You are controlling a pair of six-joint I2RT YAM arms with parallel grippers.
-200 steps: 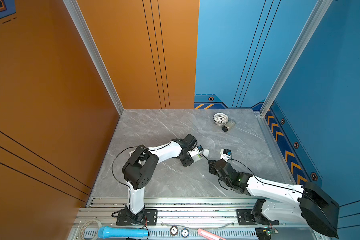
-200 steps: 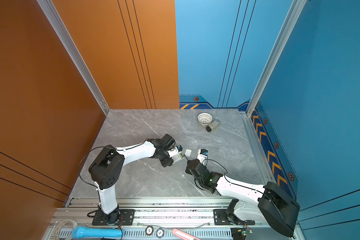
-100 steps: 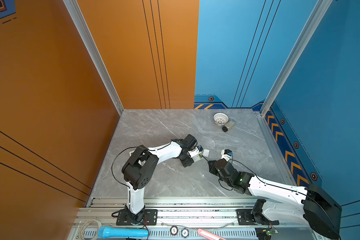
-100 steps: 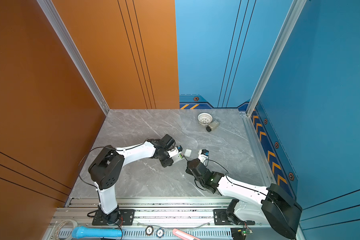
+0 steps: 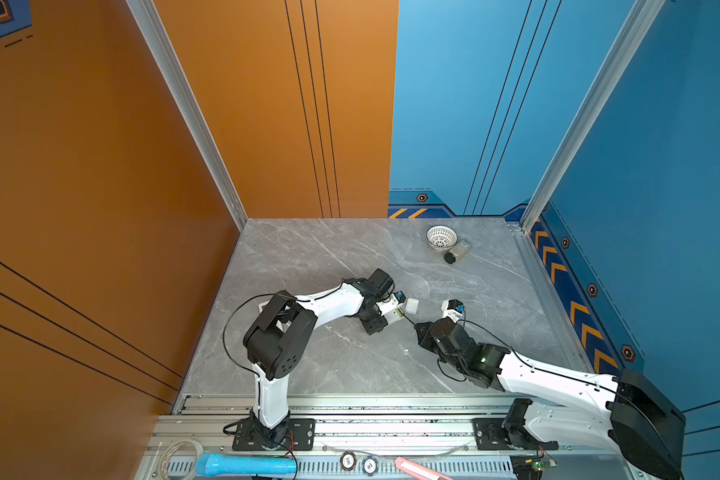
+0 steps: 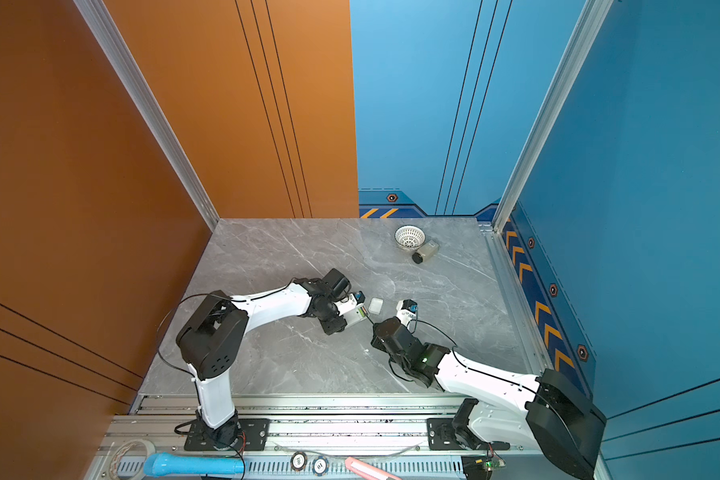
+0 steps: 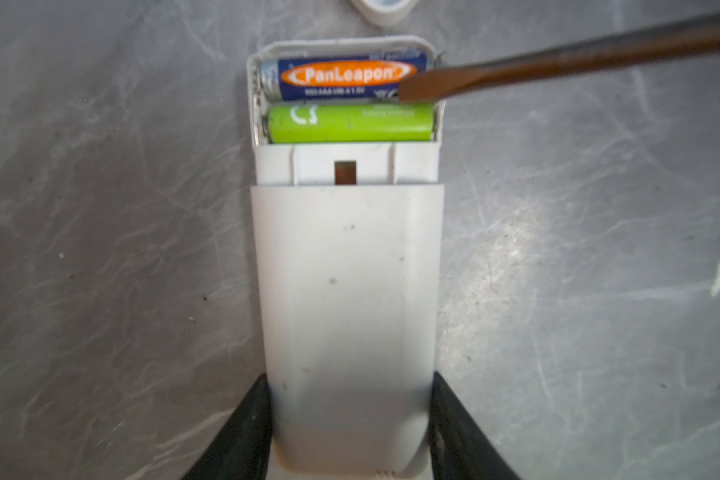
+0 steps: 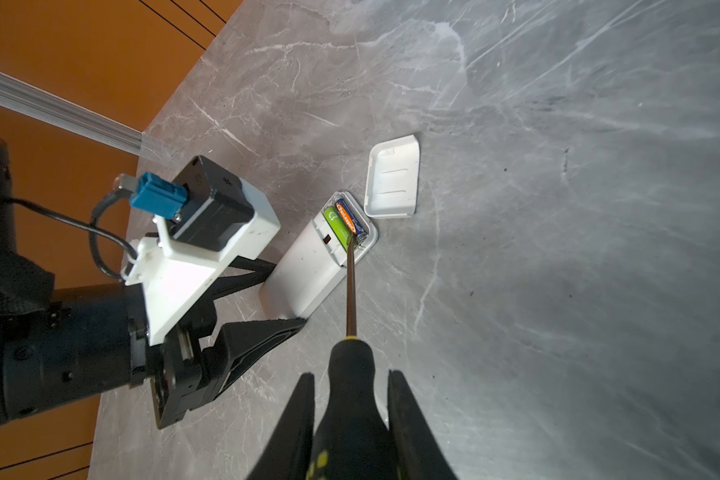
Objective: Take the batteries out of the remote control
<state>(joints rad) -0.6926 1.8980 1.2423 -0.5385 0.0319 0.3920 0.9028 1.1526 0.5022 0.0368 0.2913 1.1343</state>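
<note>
Inside the white remote (image 7: 346, 291), blue-orange battery (image 7: 346, 77) beside light-green battery (image 7: 350, 123)

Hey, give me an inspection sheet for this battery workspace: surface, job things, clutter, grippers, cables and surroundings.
Surface: grey marble table, one small white speck near the remote.
Job's things: remote lies back up, compartment open; blue-and-orange battery and green battery seated side by side inside; cover lies loose beside the remote.
Clutter: white basket and small bottle side by side near the far wall.
Grippers: left gripper shut on the remote's end; right gripper shut on the screwdriver, tip at the blue-and-orange battery's end.
Cables: black cable loops beside the left arm, away from the remote.
Surroundings: orange wall on the left, blue wall on the right.
</note>
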